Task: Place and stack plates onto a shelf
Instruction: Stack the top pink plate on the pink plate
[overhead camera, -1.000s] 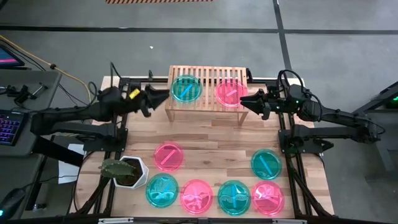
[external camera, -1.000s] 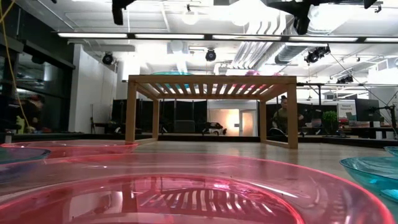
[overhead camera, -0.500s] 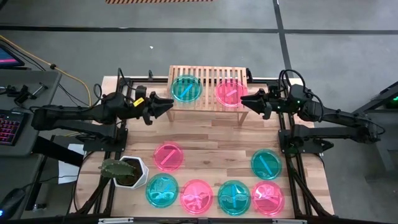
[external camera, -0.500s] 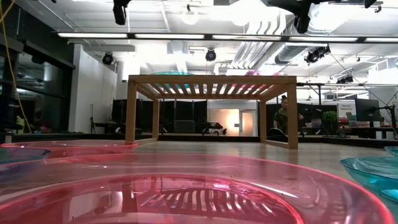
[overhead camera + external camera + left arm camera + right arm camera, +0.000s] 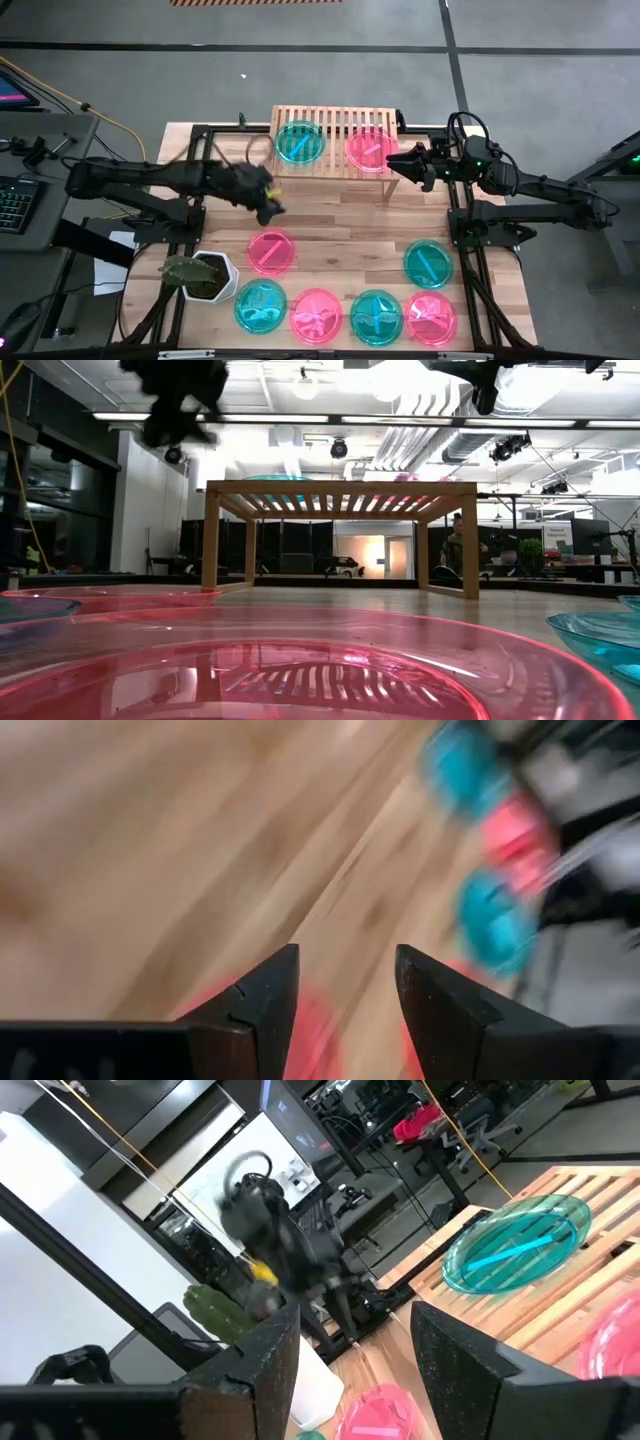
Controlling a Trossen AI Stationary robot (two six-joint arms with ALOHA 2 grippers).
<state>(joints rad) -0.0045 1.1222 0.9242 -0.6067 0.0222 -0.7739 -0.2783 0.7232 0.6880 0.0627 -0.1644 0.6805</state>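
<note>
The light-wood shelf (image 5: 335, 140) stands at the table's far edge with one teal plate (image 5: 299, 142) and one pink plate (image 5: 369, 148) flat on its slats. Several more plates lie flat on the table: a pink plate (image 5: 271, 250) at the middle, a teal plate (image 5: 428, 263) to its right, and a near row of teal (image 5: 261, 305), pink (image 5: 317, 315), teal (image 5: 376, 316) and pink (image 5: 431, 317). My left gripper (image 5: 268, 206) hangs open above the wood, just beyond the middle pink plate. My right gripper (image 5: 392, 165) waits open by the shelf's right end.
A white hexagonal plant pot (image 5: 207, 276) stands at the near left, beside the near teal plate. Bare tabletop (image 5: 340, 215) lies between the shelf and the plates. The black frame rails (image 5: 470, 270) run along both table sides. A desk with a keyboard (image 5: 15, 205) stands off the left.
My left arm has swung from the shelf's left end toward the near edge and the table's middle, dropping and tipping its gripper down toward the middle pink plate; it moves fast and shows blurred. No plate has moved.
</note>
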